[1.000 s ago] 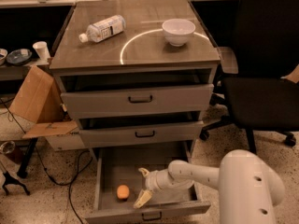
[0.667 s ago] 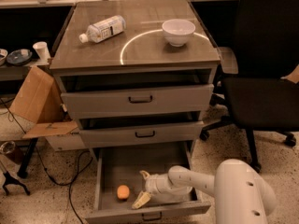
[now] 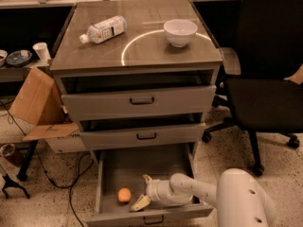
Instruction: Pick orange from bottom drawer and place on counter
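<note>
Three grey drawers stack at frame centre: two shallow drawers (image 3: 142, 100) and one bottom drawer (image 3: 113, 169); one orange (image 3: 124, 195) lies at lower centre; one gripper (image 3: 141, 191), fingers spread, sits just right of it; one counter (image 3: 142, 56) bears one white bowl (image 3: 180, 32) and one bottle (image 3: 104, 30); one black chair (image 3: 270, 79) stands at right.

In the bottom drawer (image 3: 137, 167), bare floor lies between the spread claw (image 3: 141, 191) and the orange (image 3: 124, 195) just ahead of it; the front wall (image 3: 113, 219) runs close alongside.
</note>
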Robot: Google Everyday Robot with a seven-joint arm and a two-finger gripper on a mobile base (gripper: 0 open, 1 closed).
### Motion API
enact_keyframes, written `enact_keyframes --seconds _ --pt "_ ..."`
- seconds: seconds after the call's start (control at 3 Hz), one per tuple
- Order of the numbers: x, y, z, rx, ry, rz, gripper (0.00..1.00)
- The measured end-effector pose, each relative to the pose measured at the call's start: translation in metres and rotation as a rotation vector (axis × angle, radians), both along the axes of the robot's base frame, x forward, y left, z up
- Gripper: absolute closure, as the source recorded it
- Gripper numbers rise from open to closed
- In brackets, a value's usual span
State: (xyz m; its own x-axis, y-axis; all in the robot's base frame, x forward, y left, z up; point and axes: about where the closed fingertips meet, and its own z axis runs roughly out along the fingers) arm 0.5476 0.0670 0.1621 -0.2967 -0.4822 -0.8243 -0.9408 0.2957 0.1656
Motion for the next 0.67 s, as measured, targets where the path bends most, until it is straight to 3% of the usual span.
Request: enact_keyframes --seconds 0.67 --pt "0.012 0.015 -0.005 0.027 0.050 -0.100 0.00"
